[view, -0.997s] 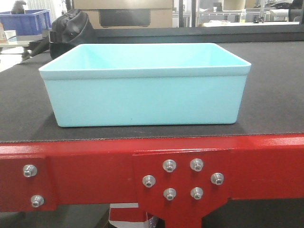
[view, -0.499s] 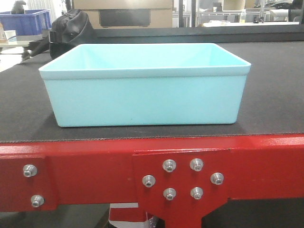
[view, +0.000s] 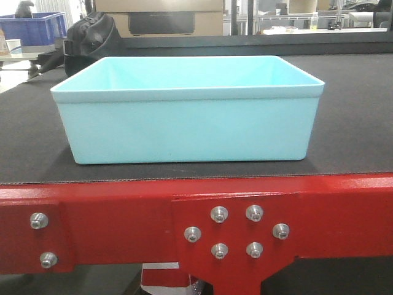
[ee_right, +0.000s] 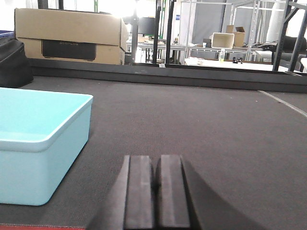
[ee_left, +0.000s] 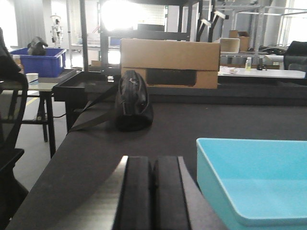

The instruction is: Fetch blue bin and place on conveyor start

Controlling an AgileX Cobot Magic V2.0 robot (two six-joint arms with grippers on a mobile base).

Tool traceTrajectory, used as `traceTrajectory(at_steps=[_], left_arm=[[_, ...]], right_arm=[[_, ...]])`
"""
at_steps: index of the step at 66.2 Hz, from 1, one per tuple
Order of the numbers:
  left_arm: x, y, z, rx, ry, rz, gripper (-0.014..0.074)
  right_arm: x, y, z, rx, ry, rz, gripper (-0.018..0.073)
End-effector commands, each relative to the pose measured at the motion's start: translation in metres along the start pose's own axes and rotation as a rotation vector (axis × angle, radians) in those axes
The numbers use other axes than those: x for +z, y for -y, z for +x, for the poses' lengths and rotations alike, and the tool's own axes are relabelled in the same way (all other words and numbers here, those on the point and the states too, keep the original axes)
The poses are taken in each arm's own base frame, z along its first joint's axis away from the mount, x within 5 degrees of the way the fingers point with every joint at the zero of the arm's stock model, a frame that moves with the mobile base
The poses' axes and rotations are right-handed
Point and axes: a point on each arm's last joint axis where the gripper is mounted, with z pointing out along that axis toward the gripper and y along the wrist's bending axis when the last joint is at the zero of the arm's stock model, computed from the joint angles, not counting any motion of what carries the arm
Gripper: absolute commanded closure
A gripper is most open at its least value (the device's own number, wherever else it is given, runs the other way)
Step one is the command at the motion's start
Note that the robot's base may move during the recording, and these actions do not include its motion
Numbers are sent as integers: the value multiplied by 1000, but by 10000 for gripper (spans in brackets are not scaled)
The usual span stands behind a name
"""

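Nothing has moved since a second ago: the blue bin (view: 187, 110) sits where it did, upright and empty on the dark grey belt (view: 350, 117) at the conveyor start, close to the near edge above the red frame (view: 110, 215) with its silver hex bolts (view: 219, 214). Neither arm touches it. Seen from the left wrist, the left gripper (ee_left: 153, 191) hovers low over the belt just left of the bin's corner (ee_left: 254, 187), its two black pads pressed together with nothing between them. Seen from the right wrist, the right gripper (ee_right: 157, 191) hangs over bare belt just right of the bin (ee_right: 38, 143), its pads likewise closed on nothing, only a thin seam showing between them. Behind the bin, toward its left rear corner, a black bag (view: 89, 37) lies on the belt, apart from the bin. Farther back stands a cardboard box (ee_left: 168, 62) with a dark cut-out handle, along the belt's far rail. Off to the left, beyond the conveyor, a dark blue crate (view: 34, 27) rests on a side table.
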Motion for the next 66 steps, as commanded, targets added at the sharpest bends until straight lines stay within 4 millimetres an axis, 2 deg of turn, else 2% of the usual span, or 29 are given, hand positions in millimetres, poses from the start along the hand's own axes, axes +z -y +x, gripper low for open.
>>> traceTrajectory(at_steps=[1, 16, 30, 56, 66], left_arm=[[-6, -1, 9, -7, 36, -18, 697], [-22, -2, 48, -19, 50, -23, 697], [-19, -3, 80, -22, -32, -25, 697], [-19, -3, 78, 24, -16, -22, 697], [-19, -3, 71, 17, 63, -25, 697]], right_arm=[[0, 0, -1, -3, 16, 5, 720], [0, 0, -1, -3, 16, 5, 720], [0, 0, -1, -3, 16, 5, 720], [0, 0, -1, -3, 16, 5, 720], [0, 0, -1, -3, 16, 5, 720]])
